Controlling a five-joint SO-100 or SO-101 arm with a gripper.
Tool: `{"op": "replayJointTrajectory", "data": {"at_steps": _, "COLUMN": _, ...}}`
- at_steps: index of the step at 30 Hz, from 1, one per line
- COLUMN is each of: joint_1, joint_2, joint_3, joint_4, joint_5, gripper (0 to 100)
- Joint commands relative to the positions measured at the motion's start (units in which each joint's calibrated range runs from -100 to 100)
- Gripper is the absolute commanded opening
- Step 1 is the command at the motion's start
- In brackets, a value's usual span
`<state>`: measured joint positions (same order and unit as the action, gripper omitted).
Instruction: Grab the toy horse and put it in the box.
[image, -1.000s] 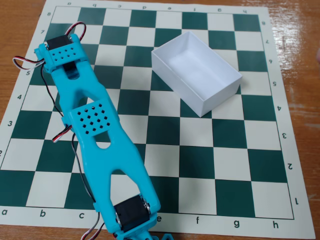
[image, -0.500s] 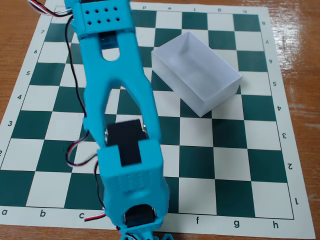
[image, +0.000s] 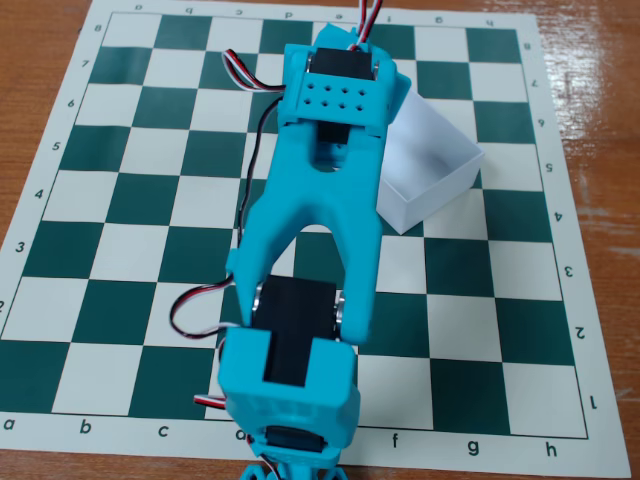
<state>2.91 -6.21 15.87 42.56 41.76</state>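
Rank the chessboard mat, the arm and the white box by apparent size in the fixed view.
1. chessboard mat, the largest.
2. arm, though it is nearer the camera, which inflates it.
3. white box, partly hidden behind the arm, so its full extent is unsure.

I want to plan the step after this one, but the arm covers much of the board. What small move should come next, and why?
Probably lift or pull the arm back a little to clear the view. It hides the near part of the box, and neither the toy horse nor the gripper is visible.
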Motion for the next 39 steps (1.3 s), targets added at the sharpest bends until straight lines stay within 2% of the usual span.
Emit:
{"op": "replayJointTrajectory", "data": {"at_steps": 1, "joint_1": 1.8, "joint_2": 2.94, "joint_3": 0.11, "joint_4": -2.69, "joint_5": 0.12, "gripper": 0}}
{"op": "replayJointTrajectory", "data": {"at_steps": 15, "joint_1": 4.73, "joint_2": 24.09, "joint_3": -11.09, "joint_4": -14.82, "joint_5": 0.36, "gripper": 2}}
{"op": "replayJointTrajectory", "data": {"at_steps": 18, "joint_1": 4.59, "joint_2": 26.21, "joint_3": -12.73, "joint_4": -17.39, "joint_5": 0.07, "gripper": 10}}
{"op": "replayJointTrajectory", "data": {"at_steps": 23, "joint_1": 4.44, "joint_2": 26.92, "joint_3": -13.54, "joint_4": -18.64, "joint_5": 0.02, "gripper": 31}}
{"op": "replayJointTrajectory", "data": {"at_steps": 25, "joint_1": 4.44, "joint_2": 26.83, "joint_3": -13.54, "joint_4": -18.47, "joint_5": -0.03, "gripper": 36}}
{"op": "replayJointTrajectory", "data": {"at_steps": 28, "joint_1": 4.52, "joint_2": 25.86, "joint_3": -13.36, "joint_4": -17.64, "joint_5": -0.03, "gripper": 39}}
{"op": "replayJointTrajectory", "data": {"at_steps": 30, "joint_1": 4.52, "joint_2": 25.06, "joint_3": -13.0, "joint_4": -17.22, "joint_5": -0.03, "gripper": 39}}
{"op": "replayJointTrajectory", "data": {"at_steps": 32, "joint_1": 4.66, "joint_2": 23.47, "joint_3": -12.54, "joint_4": -15.23, "joint_5": 0.31, "gripper": 34}}
{"op": "replayJointTrajectory", "data": {"at_steps": 33, "joint_1": 4.66, "joint_2": 21.88, "joint_3": -11.81, "joint_4": -13.9, "joint_5": 0.51, "gripper": 28}}
{"op": "replayJointTrajectory", "data": {"at_steps": 36, "joint_1": 4.59, "joint_2": 14.35, "joint_3": -4.99, "joint_4": -13.07, "joint_5": 0.51, "gripper": 3}}
{"op": "replayJointTrajectory", "data": {"at_steps": 39, "joint_1": 4.52, "joint_2": 3.47, "joint_3": 5.39, "joint_4": -13.07, "joint_5": 0.51, "gripper": 0}}
